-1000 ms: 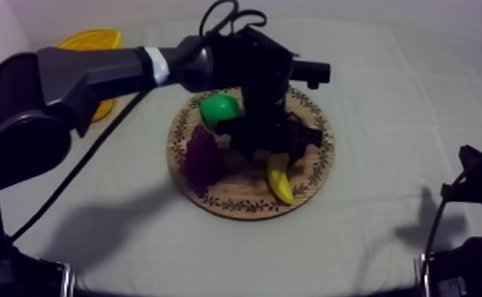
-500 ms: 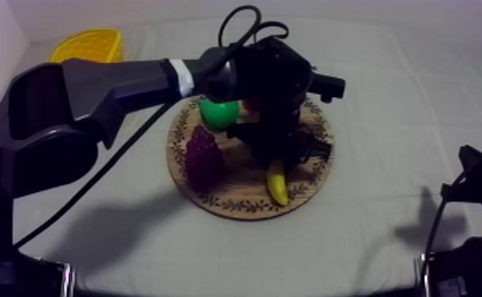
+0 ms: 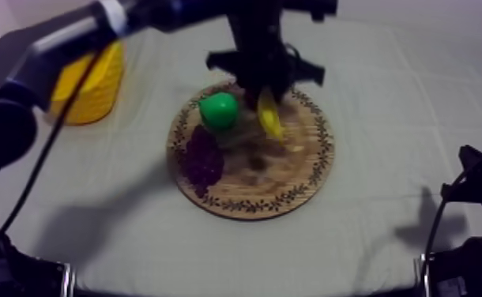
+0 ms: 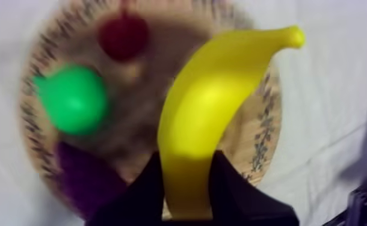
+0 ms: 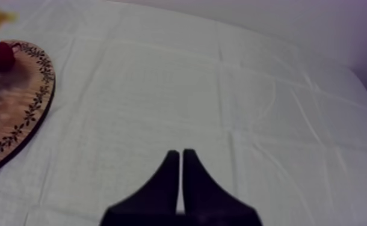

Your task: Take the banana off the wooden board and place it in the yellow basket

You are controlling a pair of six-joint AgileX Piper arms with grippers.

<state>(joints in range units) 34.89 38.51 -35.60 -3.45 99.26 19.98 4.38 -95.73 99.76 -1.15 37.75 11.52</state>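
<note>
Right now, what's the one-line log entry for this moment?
phase: carry | left gripper: shut on banana, over board | right gripper: shut, empty | basket: at table's left

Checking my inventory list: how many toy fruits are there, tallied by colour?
Yellow: 1, the banana
Green: 1, the pear
Purple: 1, the bunch of grapes
Red: 1, the small red fruit
Total: 4

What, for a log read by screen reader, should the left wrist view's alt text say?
The left gripper, jaws shut on the banana, holds it over the round wooden board. On the board lie a green pear, a small red fruit and purple grapes; grey-white cloth surrounds it.
</note>
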